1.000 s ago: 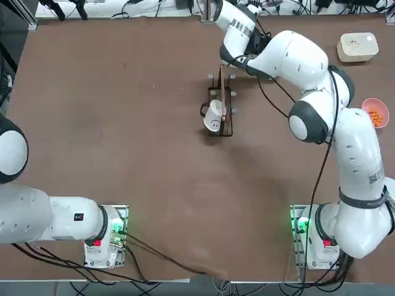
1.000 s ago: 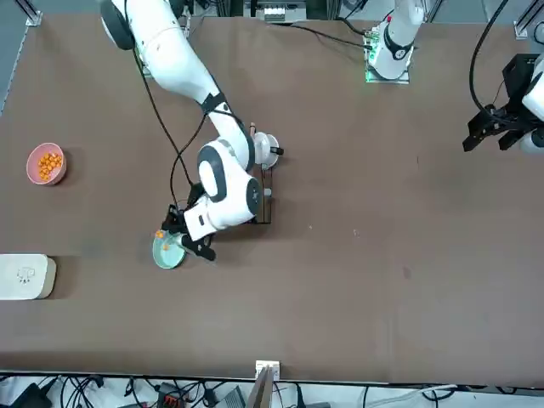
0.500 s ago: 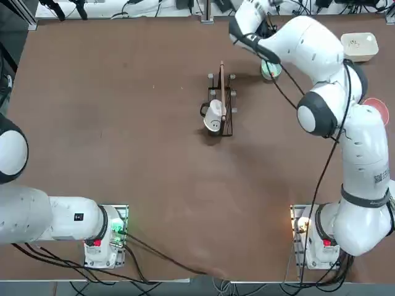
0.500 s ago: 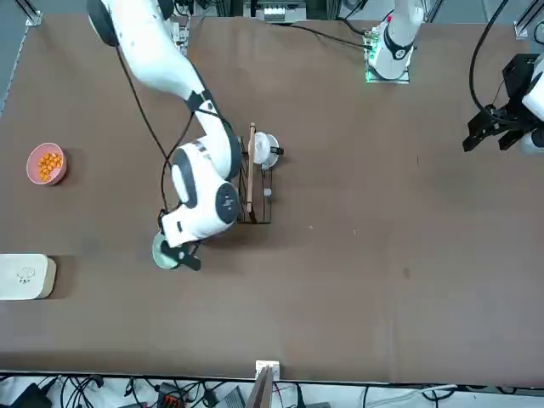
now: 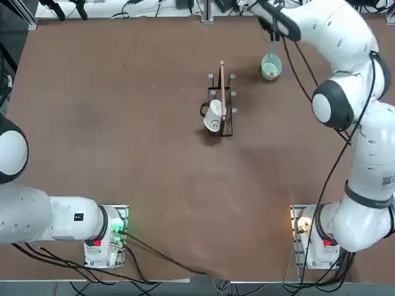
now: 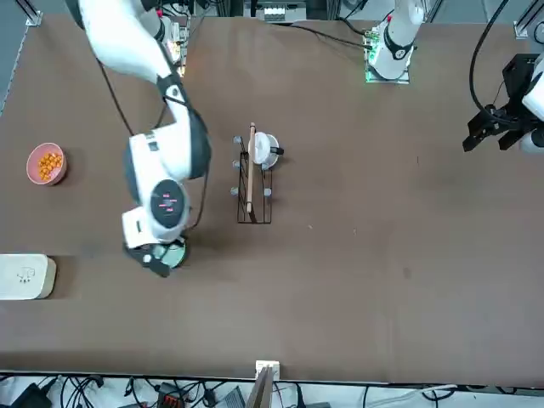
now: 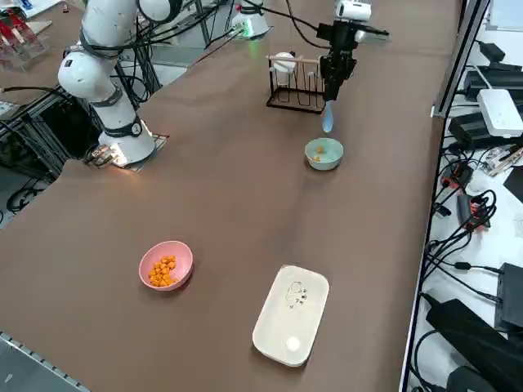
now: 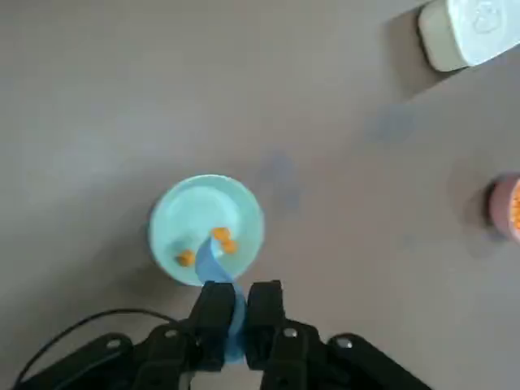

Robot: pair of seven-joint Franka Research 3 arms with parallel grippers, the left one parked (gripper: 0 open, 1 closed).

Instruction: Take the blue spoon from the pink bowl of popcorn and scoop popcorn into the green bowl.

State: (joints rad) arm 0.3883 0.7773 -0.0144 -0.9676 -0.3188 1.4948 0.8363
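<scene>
On the brown table (image 7: 245, 196), only the wrist view separates three popcorn pieces (image 8: 221, 234).

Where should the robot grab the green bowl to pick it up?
Probably by the rim of the green bowl, on the side facing the pink bowl, coming down from above with one finger inside. It sits upright, and its thin round edge stands up. The right gripper must first put down the blue spoon.

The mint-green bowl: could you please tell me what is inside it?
Orange-yellow popcorn pieces lie inside; the blue spoon in the right gripper hides whatever is behind it.
</scene>
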